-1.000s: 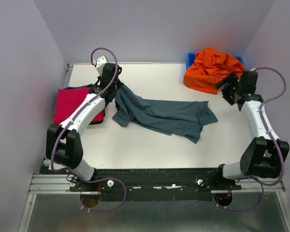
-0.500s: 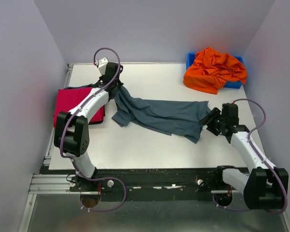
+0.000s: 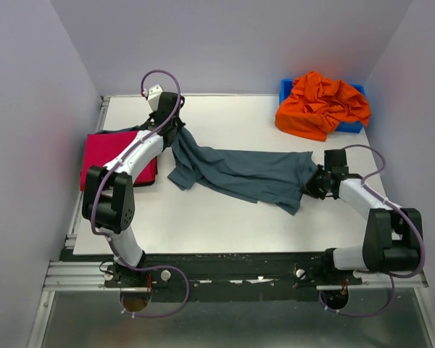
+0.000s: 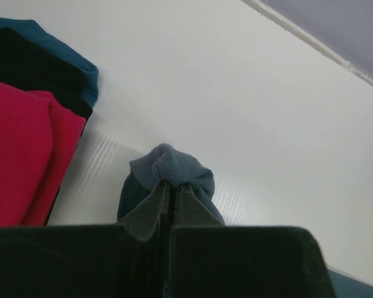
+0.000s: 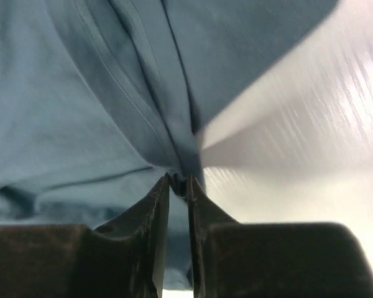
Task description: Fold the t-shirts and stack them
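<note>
Far left, the magenta-red t-shirt point(image 3: 105, 156) lies folded flat at the left edge of the table point(image 3: 225, 225). The left wrist view shows a dark teal cloth point(image 4: 50, 59) peeking out beneath it. Just beside that, the left gripper point(image 3: 175, 134) is pinched tight on a bunched corner of the slate grey-blue t-shirt point(image 3: 246, 174). Its fingers are pressed together and a nub of fabric pokes out past the tips. That shirt stretches rumpled across the middle of the table. Over at its right end, the right gripper point(image 3: 313, 183) sits low by the table. The right wrist view shows its fingers drawn almost together with a fold of the cloth clamped between them. Back right and well apart, the bright orange t-shirt point(image 3: 320, 101) sits heaped in the blue plastic bin point(image 3: 285, 88), spilling over the front rim.
</note>
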